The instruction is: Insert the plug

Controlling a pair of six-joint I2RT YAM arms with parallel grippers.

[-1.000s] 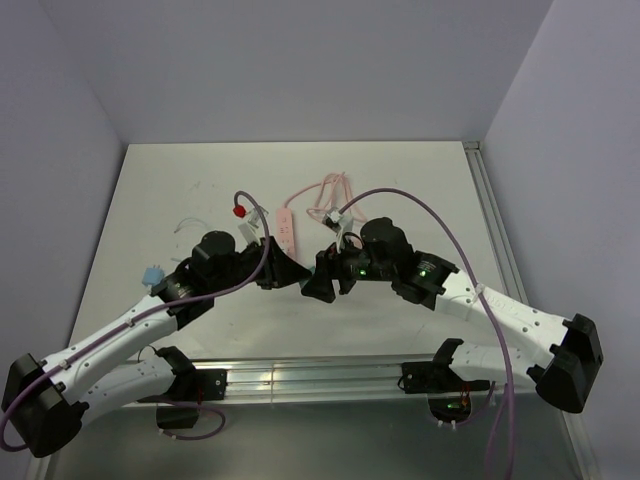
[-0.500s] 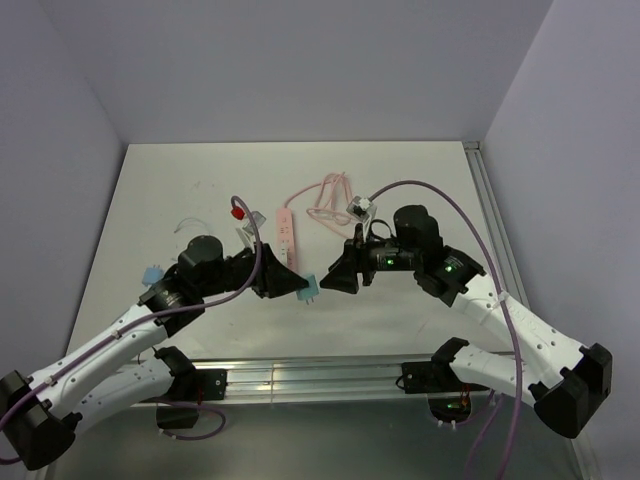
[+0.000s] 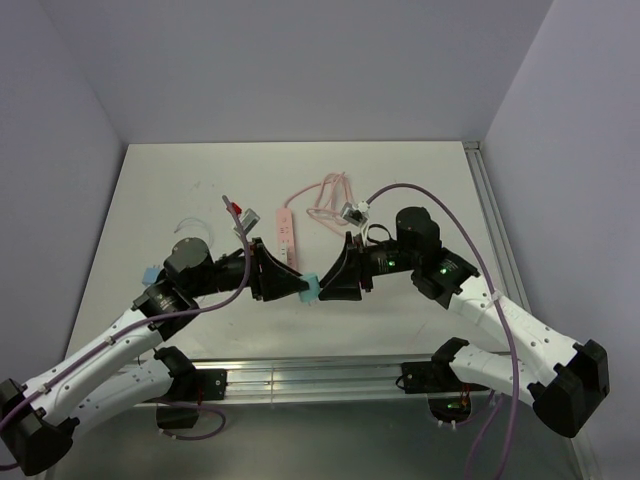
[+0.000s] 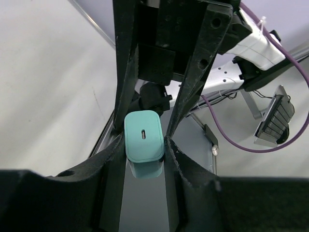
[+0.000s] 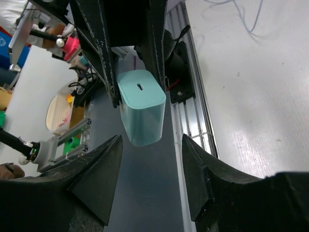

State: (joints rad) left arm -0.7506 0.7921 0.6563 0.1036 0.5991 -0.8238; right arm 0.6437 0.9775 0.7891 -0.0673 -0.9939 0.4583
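The plug [image 4: 143,140] is being gripped by the left gripper [image 3: 296,287], whose jaws are being kept clenched on its two side faces. It is being held off the table [image 3: 180,180], above the near middle, with the end face and its small dark slot being shown to both wrist cameras. The plug is being presented tip to tip to the right gripper [image 5: 150,145], whose jaws are being closed but are still open. Its fingers [image 5: 99,179] are being kept on either side of the plug's free end, with a gap seen on each side in the right wrist view. In the left wrist view the right gripper's tips are being seen close against the plug's far corners, and touch cannot be told there.

In the top view most of the plug is being shown in plain view, as a teal block between the tips of the two grippers. The far end of the plug is being hidden in both wrist views. The strip [image 3: 287,232] is being left lying on the table just beyond the grippers, with the looped cable [image 3: 325,195] to its right. Any lettering on the strip is too small to be read, and on the plug only the slot is being made out.
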